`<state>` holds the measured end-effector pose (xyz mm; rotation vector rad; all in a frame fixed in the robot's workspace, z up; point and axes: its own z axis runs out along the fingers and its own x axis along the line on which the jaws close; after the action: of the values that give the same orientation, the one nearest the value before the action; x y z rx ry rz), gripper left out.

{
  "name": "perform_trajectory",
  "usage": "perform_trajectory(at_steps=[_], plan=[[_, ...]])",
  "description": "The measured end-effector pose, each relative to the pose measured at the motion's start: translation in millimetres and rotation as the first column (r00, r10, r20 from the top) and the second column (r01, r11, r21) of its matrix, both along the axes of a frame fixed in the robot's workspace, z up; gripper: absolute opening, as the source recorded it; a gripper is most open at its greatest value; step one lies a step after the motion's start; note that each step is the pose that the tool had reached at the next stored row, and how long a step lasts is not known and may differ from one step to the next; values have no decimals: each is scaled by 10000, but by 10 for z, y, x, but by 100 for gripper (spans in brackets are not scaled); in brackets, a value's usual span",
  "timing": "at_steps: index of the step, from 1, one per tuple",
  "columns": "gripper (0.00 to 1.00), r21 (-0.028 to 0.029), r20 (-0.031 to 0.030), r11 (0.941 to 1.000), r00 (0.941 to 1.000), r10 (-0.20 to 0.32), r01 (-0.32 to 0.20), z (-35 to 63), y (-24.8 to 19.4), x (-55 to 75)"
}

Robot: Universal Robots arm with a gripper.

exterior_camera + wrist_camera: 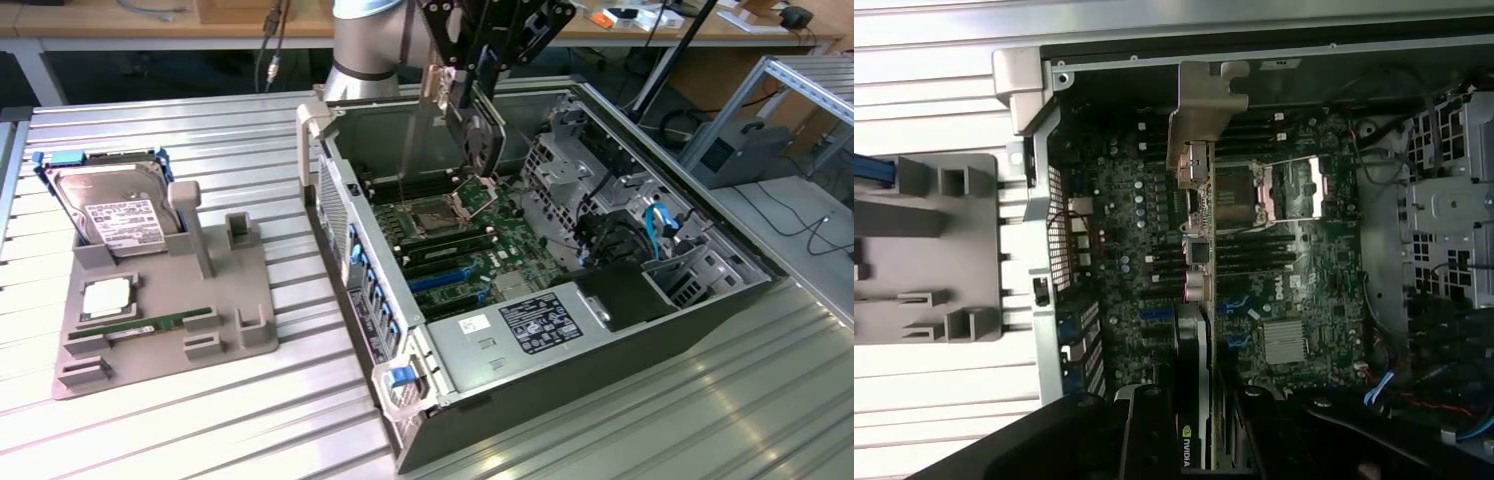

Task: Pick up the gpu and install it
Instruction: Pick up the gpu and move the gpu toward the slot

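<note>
The gpu (474, 125), a thin black card with a silver bracket (435, 85) at one end, hangs on edge above the open computer case (350, 215). My gripper (487, 45) is shut on its upper end. In the wrist view the gpu (1194, 400) runs edge-on from between my fingers (1144, 430) out over the motherboard (1144, 250). Its bracket (1204, 110) is at the far end, near the case wall. The card is clear of the board, over the processor socket (434, 215) area.
A grey fixture (234, 310) on the exterior view's left holds a hard drive (118, 212), a green memory stick (147, 325) and a square chip (107, 297). Inside the case are blue slots (447, 282), drive cages (587, 170) and a power supply (534, 322).
</note>
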<state>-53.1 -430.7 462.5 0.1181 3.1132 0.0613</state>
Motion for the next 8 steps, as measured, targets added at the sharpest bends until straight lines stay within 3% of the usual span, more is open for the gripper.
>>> perform_trajectory(at_steps=[8], plan=[[27, -4, -6, 10000, 10000, 0, 0, -35, 0, 232]])
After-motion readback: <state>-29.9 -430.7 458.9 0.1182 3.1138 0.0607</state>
